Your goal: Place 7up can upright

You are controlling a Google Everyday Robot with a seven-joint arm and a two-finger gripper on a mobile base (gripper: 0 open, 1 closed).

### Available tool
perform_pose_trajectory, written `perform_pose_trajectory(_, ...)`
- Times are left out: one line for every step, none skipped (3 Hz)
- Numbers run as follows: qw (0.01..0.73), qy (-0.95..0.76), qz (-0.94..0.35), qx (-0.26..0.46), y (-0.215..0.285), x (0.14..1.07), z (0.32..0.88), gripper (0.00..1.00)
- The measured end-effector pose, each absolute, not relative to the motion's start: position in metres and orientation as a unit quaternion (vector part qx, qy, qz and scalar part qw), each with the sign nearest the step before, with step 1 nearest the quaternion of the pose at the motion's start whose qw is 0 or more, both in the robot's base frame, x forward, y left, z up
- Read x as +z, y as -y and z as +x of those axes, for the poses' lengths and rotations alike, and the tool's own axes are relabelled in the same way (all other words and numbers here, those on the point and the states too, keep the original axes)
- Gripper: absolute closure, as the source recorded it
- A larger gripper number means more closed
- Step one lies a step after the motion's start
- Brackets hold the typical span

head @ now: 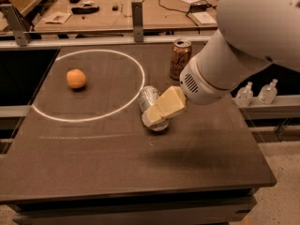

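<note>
**While the 7up can lies on its side, the gripper sits over its near end**

Because the task wants the can standing, the gripper in the camera view is low over the tabletop and right over the lying can. The spot is roughly midway between the left and right edges, a little nearer the far edge than the near one. The can points one end toward the far edge and the other toward the near edge, just outside the white circle. Coming across the can's body looks like a set-up for a grasp that could tip it onto its base (a judgement, not something shown). The orange-gold can stands upright near the far edge, apart from the work. The orange rests inside the circle toward the left edge, so neither is in the way.

The gripper's cream-coloured end masks much of the can's near half. Whether it is clamped on the can or only poised over it cannot be told, nor how wide it stands. The can's lettering cannot be read here. The arm is cut off at the top right. Two small bottles stand beyond the right edge, off the table.
</note>
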State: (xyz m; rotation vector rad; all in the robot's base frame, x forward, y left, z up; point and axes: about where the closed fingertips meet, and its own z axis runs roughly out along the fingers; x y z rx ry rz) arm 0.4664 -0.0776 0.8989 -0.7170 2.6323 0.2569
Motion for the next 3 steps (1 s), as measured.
perform_pose_trajectory(0.206, -0.936, -0.273, 0.079, 0.063, 0.89, 0.471, 0.0)
perform_pose_trajectory(0.188, -0.935, -0.296, 0.055, 0.048, 0.875, 0.473, 0.0)
perform_pose_trajectory(0.179, -0.934, -0.309, 0.029, 0.034, 0.862, 0.477, 0.0)
